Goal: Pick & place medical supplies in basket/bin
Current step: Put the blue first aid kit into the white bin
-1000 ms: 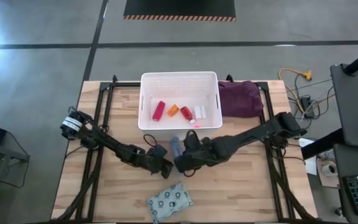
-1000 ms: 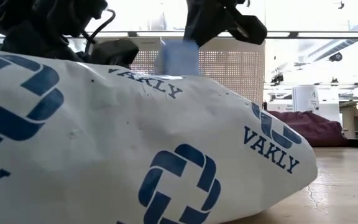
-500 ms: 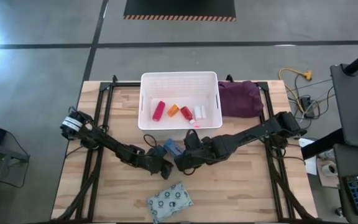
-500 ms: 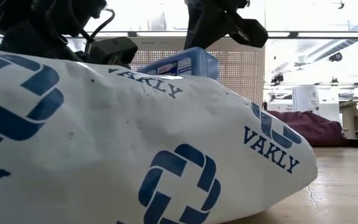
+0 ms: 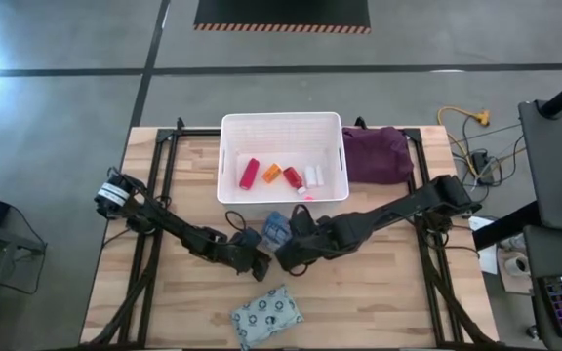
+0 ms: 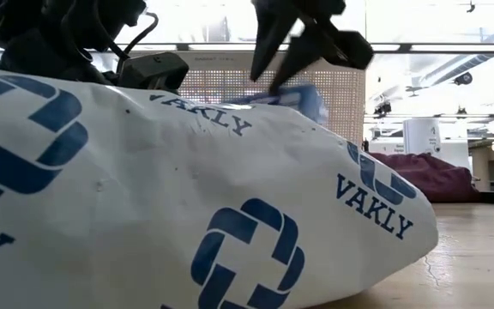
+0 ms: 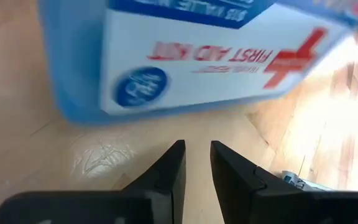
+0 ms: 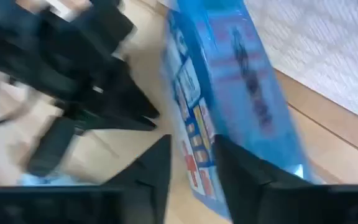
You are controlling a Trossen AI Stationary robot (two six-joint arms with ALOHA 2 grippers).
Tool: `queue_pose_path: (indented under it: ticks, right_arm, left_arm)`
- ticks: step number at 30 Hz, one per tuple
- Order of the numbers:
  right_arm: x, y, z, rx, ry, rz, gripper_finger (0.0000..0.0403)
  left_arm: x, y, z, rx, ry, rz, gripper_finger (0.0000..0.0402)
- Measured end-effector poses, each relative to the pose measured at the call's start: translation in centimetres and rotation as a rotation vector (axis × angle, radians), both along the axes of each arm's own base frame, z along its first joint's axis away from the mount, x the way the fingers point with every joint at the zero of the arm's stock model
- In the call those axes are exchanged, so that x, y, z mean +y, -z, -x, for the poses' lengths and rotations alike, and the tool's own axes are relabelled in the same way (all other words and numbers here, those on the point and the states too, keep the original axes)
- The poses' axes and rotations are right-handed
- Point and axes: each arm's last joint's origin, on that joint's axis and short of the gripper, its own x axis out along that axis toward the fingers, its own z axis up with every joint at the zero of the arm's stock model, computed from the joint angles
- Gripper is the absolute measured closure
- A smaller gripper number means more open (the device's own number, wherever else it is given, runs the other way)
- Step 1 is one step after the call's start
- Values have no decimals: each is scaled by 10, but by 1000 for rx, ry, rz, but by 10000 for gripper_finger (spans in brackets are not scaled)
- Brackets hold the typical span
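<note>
The blue-white first-aid box [image 5: 276, 229] with a red cross lies tilted on the table, just near of the white lattice basket [image 5: 281, 119]. It fills the left wrist view [image 7: 191, 56] and shows blurred in the right wrist view [image 8: 229, 93]. My right gripper [image 5: 288, 253] is open just near of the box. My left gripper [image 5: 260, 263] stands beside it, fingers almost together [image 7: 197, 149], short of the box. A pink block [image 5: 250, 173], orange vial [image 5: 272, 174], red tube [image 5: 292, 176] and white bottles [image 5: 313, 177] lie in the basket. The grey patterned pouch [image 5: 266, 314] rests near the table's near edge. My right gripper [image 8: 191, 149] stands open with the box's near edge [image 8: 194, 171] showing between its fingers. I cannot tell whether either finger touches the box.
A purple cloth bundle [image 5: 377, 154] lies right of the basket. The pouch [image 6: 187, 197] fills most of the low view and hides the table behind it. Bare wood lies left and right of the pouch.
The first-aid box stood narrow on its edge a second ago. It has tipped over toward the table's right and now lies flatter and lower. My right gripper's fingers have spread apart above it in the low view. Both arms have otherwise stayed in place.
</note>
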Motion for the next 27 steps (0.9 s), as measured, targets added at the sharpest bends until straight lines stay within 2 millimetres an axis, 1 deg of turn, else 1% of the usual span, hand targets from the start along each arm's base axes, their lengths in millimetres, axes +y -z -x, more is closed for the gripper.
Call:
queue_pose_path:
  ticks: [3,5,8,11,16,18,20,23,25,27]
  right_arm:
    - [-4,10,3,32,28,10,235]
    - [-5,13,5,44,38,30,205]
    - [-5,13,7,64,12,59,172]
    - [-4,5,13,60,14,103,152]
    - [-3,-12,33,79,32,126,142]
    - [1,-15,43,106,38,125,144]
    - [6,-15,55,116,49,85,147]
    - [15,-3,74,105,76,-3,149]
    - [20,10,88,61,125,-54,149]
    - [22,23,100,-33,187,-105,149]
  left_arm:
    - [0,0,0,0,1,1,343]
    - [0,0,0,1,5,3,343]
    - [0,0,0,4,4,1,343]
    - [0,0,0,4,2,1,343]
    - [0,1,1,12,1,-5,343]
    - [0,1,1,16,1,-8,343]
    - [1,2,2,21,1,-12,343]
    - [1,2,2,29,0,-18,343]
    - [1,3,2,32,-2,-20,343]
    - [1,3,2,32,-2,-20,343]
